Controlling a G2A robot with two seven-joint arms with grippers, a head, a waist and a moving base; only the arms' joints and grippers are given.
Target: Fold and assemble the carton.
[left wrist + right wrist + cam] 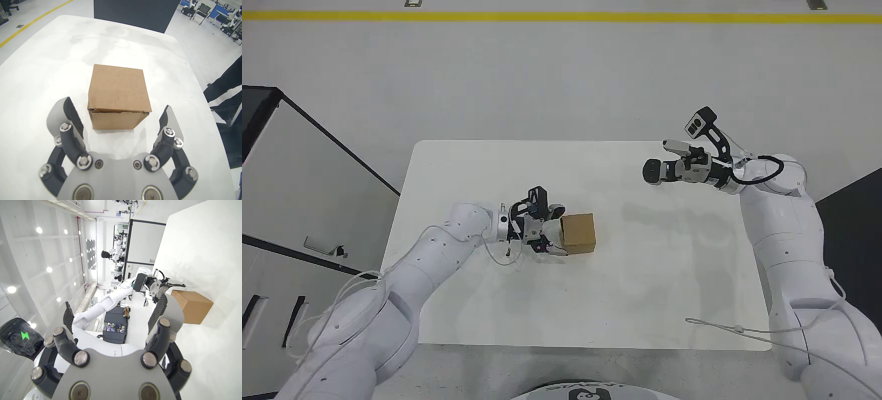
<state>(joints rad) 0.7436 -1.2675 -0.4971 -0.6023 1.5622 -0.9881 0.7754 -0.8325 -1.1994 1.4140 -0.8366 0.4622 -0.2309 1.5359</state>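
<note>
The white table [642, 300] fills the middle of the top view, from left of centre out to the right. On it, a little right of the frame's centre, stands the carton [579, 233]. It is a brown cardboard cube, closed on every side I can see, and it rests flat on the tabletop. The edge of its top flap that faces my left arm is slightly ragged, with a thin dark gap along the fold.

My left gripper [558, 232] sits just left of the carton in the top view, low over the table and pointing at the box. Its jaws are spread wide and hold nothing. One of the black pads [73, 113] lies off each near corner of the carton, just beside it, with a strip of white table between pad and cardboard.

My right gripper [115, 300] is in the upper right of the top view, well apart from the carton. Its jaws are also spread and empty.
</note>
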